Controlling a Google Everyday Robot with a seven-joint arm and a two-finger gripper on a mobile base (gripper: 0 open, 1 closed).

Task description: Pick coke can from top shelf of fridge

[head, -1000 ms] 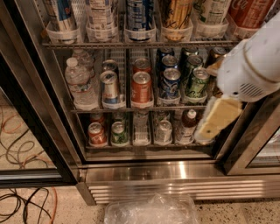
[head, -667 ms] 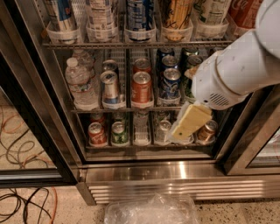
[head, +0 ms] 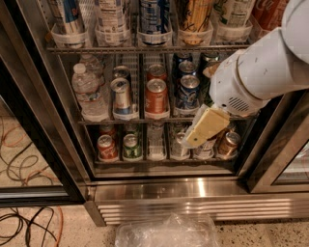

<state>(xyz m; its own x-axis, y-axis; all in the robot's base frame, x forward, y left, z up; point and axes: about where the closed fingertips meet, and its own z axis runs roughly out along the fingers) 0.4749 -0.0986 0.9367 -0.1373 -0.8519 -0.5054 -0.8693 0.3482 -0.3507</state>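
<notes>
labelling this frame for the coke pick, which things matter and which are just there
Job: coke can, far right of top shelf; fridge; gripper, low before the lower racks.
Lying about: water bottle; orange-red soda can; plastic bag and cables on floor.

A white arm (head: 260,72) crosses the front of the fridge (head: 193,185) from the right. Its gripper (head: 200,129) hangs low, in front of the small cans (head: 131,147) on the bottom rack. The coke can (head: 269,13) stands at the far right of the top shelf (head: 145,48), above the arm. A water bottle (head: 89,94) stands at the middle rack's left end.
</notes>
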